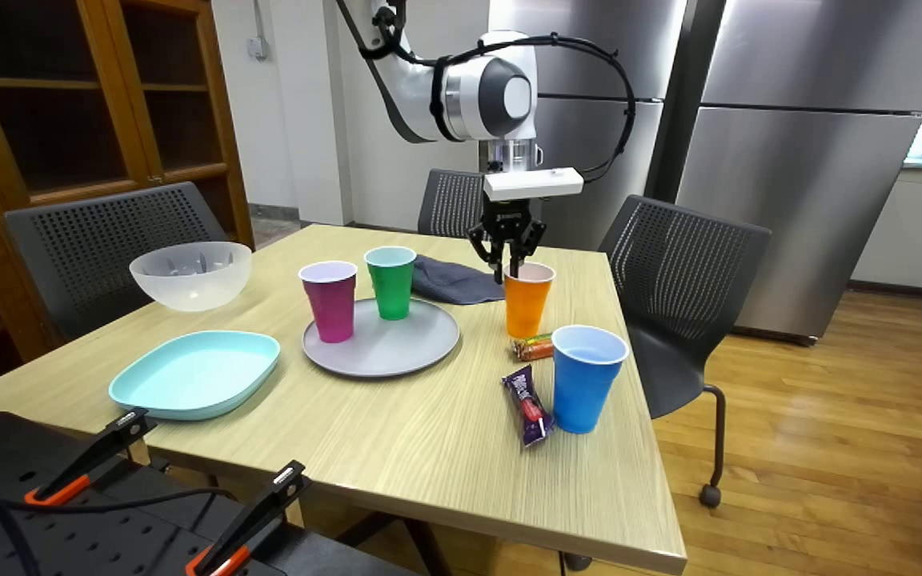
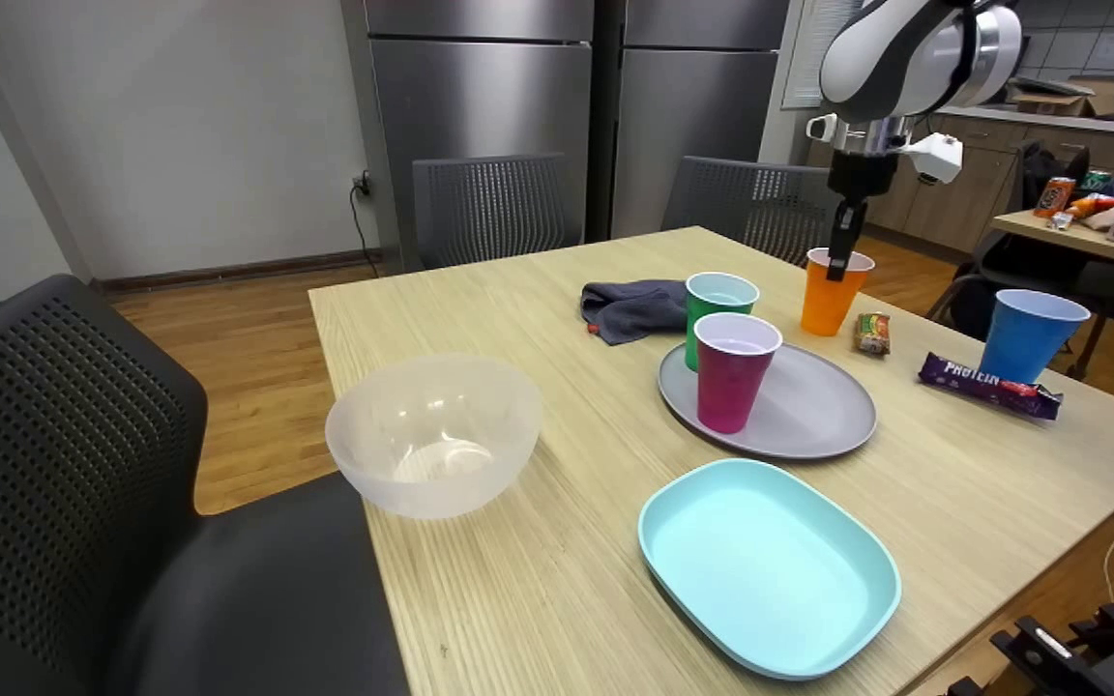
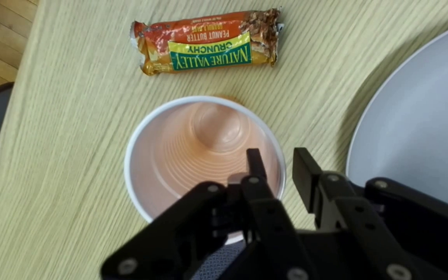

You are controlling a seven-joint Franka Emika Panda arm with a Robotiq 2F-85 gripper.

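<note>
A black gripper (image 3: 277,157), fingers parted and unclenched, straddles the rim of an upright orange cup (image 1: 527,310) on a table (image 1: 429,448), one fingertip inside; a granola bar (image 3: 208,42) lies just beside the cup; a purple cup (image 1: 331,310) and a green cup (image 1: 391,286) stand on a gray plate (image 1: 385,356).

In an exterior view, a tray (image 1: 195,372) is lying on the left of a table (image 1: 429,448), a bowl (image 1: 189,286) sitting behind it. Right of the tray, a plate (image 1: 397,350) is bearing a front cup (image 1: 332,308) and, farther right, a back cup (image 1: 391,288). A cloth (image 1: 455,281) is lying behind the plate. To the plate's right, the gripper (image 3: 277,154) is straddling the rim of a third cup (image 1: 527,310). A granola bar (image 1: 535,348) is lying before that cup; nearer, a fourth cup (image 1: 585,384) is standing, a protein bar (image 1: 529,406) just to its left.
</note>
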